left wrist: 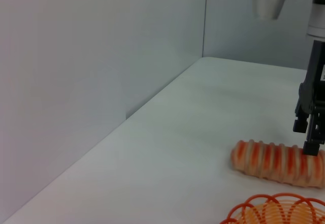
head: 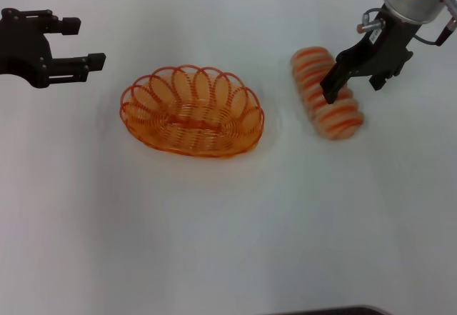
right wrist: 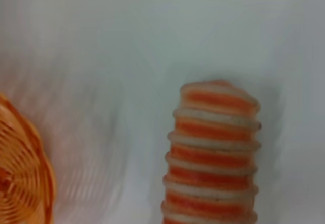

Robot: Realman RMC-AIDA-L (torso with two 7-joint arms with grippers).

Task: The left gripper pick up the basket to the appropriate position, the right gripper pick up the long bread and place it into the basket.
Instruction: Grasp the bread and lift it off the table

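The orange wire basket (head: 246, 109) sits on the white table, left of centre, and is empty. Its rim also shows in the left wrist view (left wrist: 277, 209) and the right wrist view (right wrist: 20, 183). The long striped bread (head: 321, 108) lies on the table to the basket's right; it also shows in the left wrist view (left wrist: 269, 163) and the right wrist view (right wrist: 213, 153). My right gripper (head: 355, 85) is open, low over the bread's middle, one finger across it and one past its far side. My left gripper (head: 82, 42) is open and empty, apart from the basket at the far left.
A grey wall (left wrist: 101, 56) borders the table's far edge behind the bread. Bare white table (head: 228, 243) stretches in front of the basket and the bread.
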